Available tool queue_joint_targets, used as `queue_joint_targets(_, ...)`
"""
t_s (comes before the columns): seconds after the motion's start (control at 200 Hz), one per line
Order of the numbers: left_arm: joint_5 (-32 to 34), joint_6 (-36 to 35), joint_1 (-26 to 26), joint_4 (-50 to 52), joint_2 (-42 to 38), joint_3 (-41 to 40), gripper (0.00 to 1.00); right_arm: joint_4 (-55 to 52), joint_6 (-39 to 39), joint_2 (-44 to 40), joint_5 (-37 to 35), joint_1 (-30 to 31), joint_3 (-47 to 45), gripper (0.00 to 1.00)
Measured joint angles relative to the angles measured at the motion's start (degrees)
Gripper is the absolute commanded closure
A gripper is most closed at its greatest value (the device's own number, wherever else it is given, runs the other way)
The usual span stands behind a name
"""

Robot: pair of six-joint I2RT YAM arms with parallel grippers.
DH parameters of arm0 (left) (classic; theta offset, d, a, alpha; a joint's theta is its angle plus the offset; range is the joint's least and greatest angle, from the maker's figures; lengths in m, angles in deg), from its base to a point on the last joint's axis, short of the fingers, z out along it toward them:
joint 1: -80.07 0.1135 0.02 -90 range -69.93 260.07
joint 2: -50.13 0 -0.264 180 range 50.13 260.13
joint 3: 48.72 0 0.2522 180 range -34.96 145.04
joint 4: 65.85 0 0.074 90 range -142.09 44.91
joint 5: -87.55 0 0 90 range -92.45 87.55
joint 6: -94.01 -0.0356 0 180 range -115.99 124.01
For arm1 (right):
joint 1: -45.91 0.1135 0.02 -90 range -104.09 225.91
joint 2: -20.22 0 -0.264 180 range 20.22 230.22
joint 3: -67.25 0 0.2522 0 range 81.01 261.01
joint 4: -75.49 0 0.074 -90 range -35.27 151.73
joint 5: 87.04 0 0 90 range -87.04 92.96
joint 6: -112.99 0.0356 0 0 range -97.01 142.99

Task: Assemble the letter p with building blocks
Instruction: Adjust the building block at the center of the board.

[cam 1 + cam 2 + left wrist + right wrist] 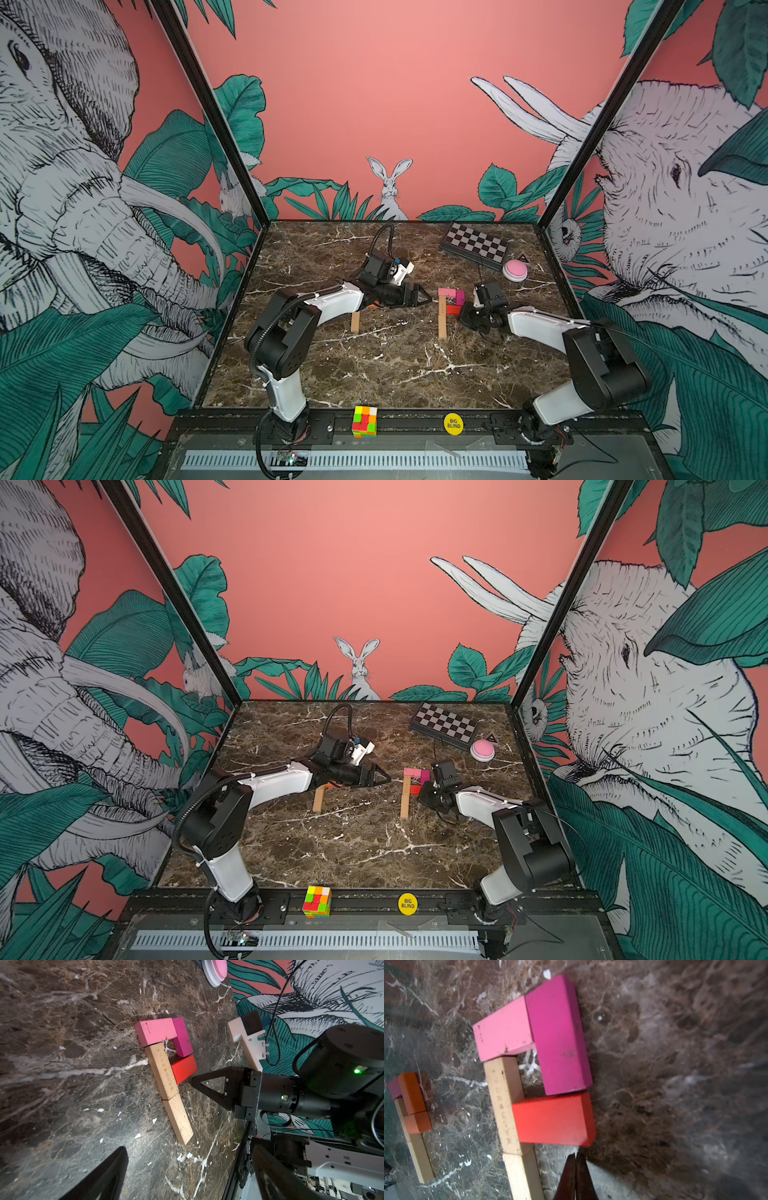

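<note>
Five building blocks lie flat as a letter p: a pink block (155, 1031), a magenta block (182, 1038) and a red block (184, 1069) form the loop. Two tan blocks (162, 1070) (178, 1119) lie end to end as the stem. In both top views the p (443, 320) (405, 800) sits right of centre. My right gripper (575, 1155) is shut on nothing, its tips just beside the red block's (552, 1122) outer corner. My left gripper (424, 296) is open and empty, left of the p. More blocks, orange (411, 1093) and tan (355, 322), lie under the left arm.
A black-and-white checkered box (476, 245) and a pink dome button (515, 270) sit at the back right. A multicoloured puzzle cube (365, 422) and a yellow disc (453, 424) rest on the front rail. The marble table (395, 374) has walls on three sides.
</note>
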Motion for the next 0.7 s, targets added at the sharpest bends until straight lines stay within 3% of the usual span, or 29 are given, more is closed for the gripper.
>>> queue_joint_targets(0.35, 0.04, 0.00, 0.00, 0.00, 0.00, -0.02, 0.05, 2.03, 0.24, 3.89, 0.48, 0.00, 2.54, 0.96)
queue_joint_targets(0.7, 0.04, 0.00, 0.00, -0.04, 0.00, -0.39, 0.05, 1.92, 0.76, 2.51, 1.38, 0.00, 1.64, 0.96)
